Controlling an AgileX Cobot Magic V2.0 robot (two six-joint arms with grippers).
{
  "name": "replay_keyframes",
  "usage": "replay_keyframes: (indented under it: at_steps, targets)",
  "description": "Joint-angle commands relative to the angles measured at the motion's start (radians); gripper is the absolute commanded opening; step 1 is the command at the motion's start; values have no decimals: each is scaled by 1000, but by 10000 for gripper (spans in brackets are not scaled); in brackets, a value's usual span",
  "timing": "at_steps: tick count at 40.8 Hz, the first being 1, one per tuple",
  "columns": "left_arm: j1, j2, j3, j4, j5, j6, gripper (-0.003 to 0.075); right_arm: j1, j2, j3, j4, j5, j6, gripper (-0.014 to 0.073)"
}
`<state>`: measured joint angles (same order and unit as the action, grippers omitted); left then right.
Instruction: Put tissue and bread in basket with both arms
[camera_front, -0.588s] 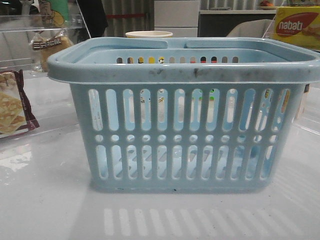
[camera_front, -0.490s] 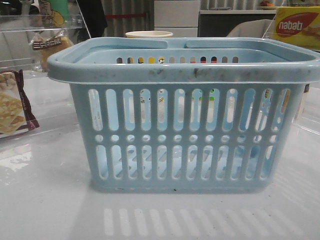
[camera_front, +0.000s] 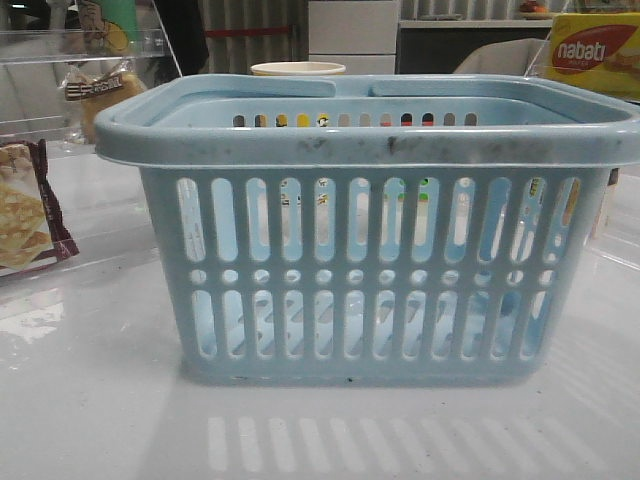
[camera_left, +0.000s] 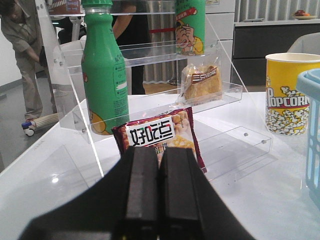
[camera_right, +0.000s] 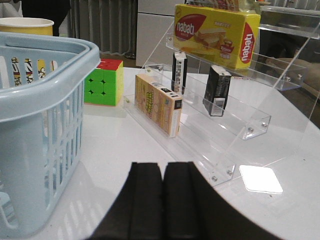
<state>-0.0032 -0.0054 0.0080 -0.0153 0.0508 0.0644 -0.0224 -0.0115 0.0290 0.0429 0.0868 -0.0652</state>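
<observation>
The light-blue basket stands in the middle of the table; its rim also shows in the right wrist view and its edge in the left wrist view. The bread in clear wrapper sits on a clear acrylic shelf, far beyond my left gripper, which is shut and empty; it also shows in the front view. The tissue, a black pack, stands upright on another acrylic shelf, beyond my right gripper, which is shut and empty. Neither gripper shows in the front view.
A maroon-edged cracker packet lies just past the left fingers, with a green bottle and a popcorn cup nearby. On the right are a Rubik's cube, a yellowish box, a second dark pack and a yellow Nabati box.
</observation>
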Motion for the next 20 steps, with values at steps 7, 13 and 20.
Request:
replay_keyframes:
  at_steps: [7,13,20]
  targets:
    - [-8,-17,-1,-3,-85,-11,95,4,-17,0,-6,-93,-6,57]
    - [-8,-17,-1,-3,-160,-11,95,4,-17,-1,-6,-104,-6,57]
    - [-8,-17,-60,-3,-233,-11,95,4,-17,-93,-6,-70,-6,57]
